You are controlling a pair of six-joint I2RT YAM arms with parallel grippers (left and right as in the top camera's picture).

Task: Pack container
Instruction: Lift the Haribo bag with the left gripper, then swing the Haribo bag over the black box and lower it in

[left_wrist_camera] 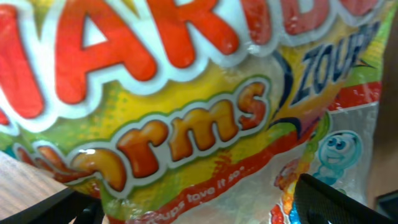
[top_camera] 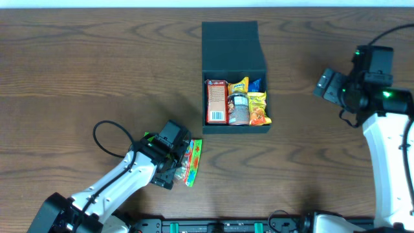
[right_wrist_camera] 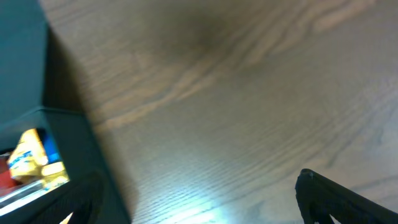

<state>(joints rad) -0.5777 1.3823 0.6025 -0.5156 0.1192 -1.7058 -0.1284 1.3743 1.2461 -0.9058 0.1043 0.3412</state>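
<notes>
The left fingers (left_wrist_camera: 336,205) are seen spread wide, one at each lower corner of the left wrist view. A bright gummy-worm packet (left_wrist_camera: 186,112) lies directly ahead of them and fills the gap between them; no clamping on it is shown, so these fingers are read as open. From above, the packet is seen flat on the desk (top_camera: 97,65), at the tips of the left fingers.

The right fingers (right_wrist_camera: 336,202) are likewise held wide apart, with nothing between them but bare wood grain. They are open and empty.

The container (top_camera: 229,45) is found to the left of the right fingers, its dark corner just beside the left-hand finger in the right wrist view. It stands well apart from the left fingers, ahead of them and to their right. Its lid is folded back, away from both arms. Inside, a red packet (top_camera: 215,100) is stood on the side nearer the left fingers, a can (top_camera: 238,109) is set in the middle, and yellow packets (top_camera: 259,109) are packed on the side nearer the right fingers.
</notes>
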